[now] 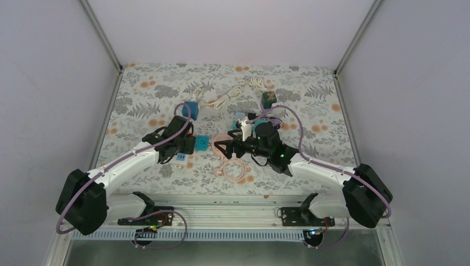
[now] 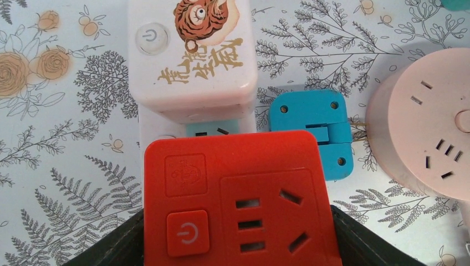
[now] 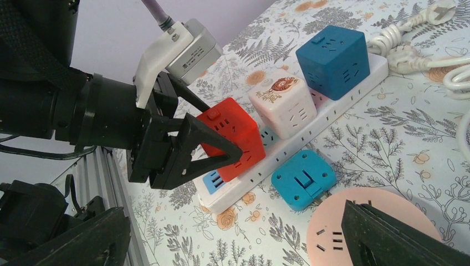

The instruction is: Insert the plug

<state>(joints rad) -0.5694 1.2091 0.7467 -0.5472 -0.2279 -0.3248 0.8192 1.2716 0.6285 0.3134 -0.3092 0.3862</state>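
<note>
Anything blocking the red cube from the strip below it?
Nothing visible. The left end effector holds the red cube over the white power strip, beside the white tiger cube; the flat blue plug lies off the strip. The cube's underside is hidden.

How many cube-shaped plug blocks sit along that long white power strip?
3. The red plastic cube, gripped by the left end effector, at the robot's end; the white tiger-printed cube mid-strip; the blue plastic cube at the far end.

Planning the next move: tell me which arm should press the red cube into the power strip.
Left. The left gripper holds the red cube right over the near end of the power strip. The right gripper is open and empty, off beside the pink round socket.
</note>
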